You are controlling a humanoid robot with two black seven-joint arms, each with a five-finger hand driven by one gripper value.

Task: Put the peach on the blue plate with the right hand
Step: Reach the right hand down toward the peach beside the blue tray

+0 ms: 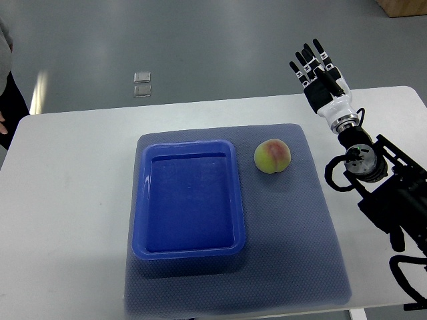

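Note:
A yellow-green peach (272, 156) with a pink blush rests on the grey-blue mat (300, 233), just right of the blue plate (141, 200). The plate is a deep rectangular tray with nothing in it. My right hand (317, 69) is raised at the table's far right edge, well beyond and to the right of the peach. Its black fingers (307, 61) are stretched out straight and hold nothing. The left arm does not show.
The white table (67, 200) carries the mat. A person's dark sleeve (9, 100) shows at the left edge. Two small clear squares (142, 85) lie on the grey floor beyond the table. A brown box corner (403, 7) sits at the top right.

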